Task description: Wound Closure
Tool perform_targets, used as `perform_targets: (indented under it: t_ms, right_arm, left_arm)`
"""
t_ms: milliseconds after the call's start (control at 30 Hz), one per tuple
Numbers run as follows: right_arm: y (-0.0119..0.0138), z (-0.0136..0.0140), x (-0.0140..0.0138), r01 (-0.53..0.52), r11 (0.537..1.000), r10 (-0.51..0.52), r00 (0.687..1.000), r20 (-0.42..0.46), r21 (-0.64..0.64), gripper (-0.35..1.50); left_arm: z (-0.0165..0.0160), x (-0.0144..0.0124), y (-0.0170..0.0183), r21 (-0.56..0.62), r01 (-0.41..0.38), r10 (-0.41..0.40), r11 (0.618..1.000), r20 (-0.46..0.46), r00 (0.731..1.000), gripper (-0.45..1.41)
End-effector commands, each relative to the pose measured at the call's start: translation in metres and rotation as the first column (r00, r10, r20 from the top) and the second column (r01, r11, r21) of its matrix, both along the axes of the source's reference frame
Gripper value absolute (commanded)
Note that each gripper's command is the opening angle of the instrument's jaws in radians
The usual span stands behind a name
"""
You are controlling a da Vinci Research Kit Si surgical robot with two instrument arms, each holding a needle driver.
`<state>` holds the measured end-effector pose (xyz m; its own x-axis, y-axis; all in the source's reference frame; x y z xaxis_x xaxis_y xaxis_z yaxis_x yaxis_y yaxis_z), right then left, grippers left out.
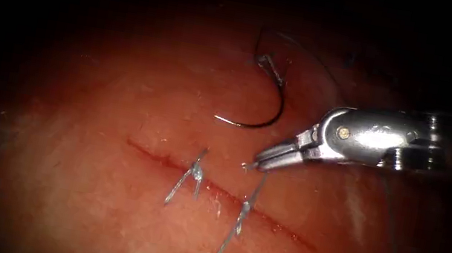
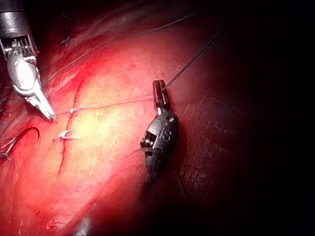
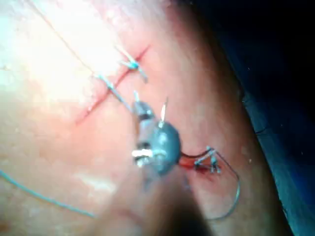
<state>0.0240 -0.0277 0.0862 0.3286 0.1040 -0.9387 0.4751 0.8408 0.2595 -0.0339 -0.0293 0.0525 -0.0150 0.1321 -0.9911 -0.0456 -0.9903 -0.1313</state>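
The right tool [image 1: 261, 162] has its jaws closed on the thread [image 1: 233, 232] just above the cut [image 1: 215, 189]; the left tool [image 2: 160, 96] grips the far end; the needle [image 1: 269, 106] lies free on the tissue [image 1: 103, 204], nearer the right tool

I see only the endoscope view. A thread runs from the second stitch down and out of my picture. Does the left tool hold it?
Observer: Yes. In the left wrist view the left tool has its jaws shut on the thread.
Operator: Good. In my view the right tool grips the thread's short end by the stitch, and the needle lies free on the tissue above the cut. Is the long strand slack?
Observer: No. It runs nearly straight from the stitch to the left tool's jaws.
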Motion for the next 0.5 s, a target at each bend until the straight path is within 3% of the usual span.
perform_targets:
  t_ms: [33,500]
  right_arm:
    - [0.0001,0.0007,0.0006,-0.009,1.000,0.009,1.000,0.008,-0.003,-0.35]
    - [0.0001,0.0009,0.0000,-0.060,0.996,0.063,0.997,0.039,-0.061,-0.35]
  left_arm:
    - [0.0008,-0.0005,-0.0005,0.002,-0.001,0.001,1.000,0.001,1.000,-0.45]
    - [0.0008,0.0012,-0.0037,0.013,-0.018,0.018,1.000,0.003,1.000,-0.45]
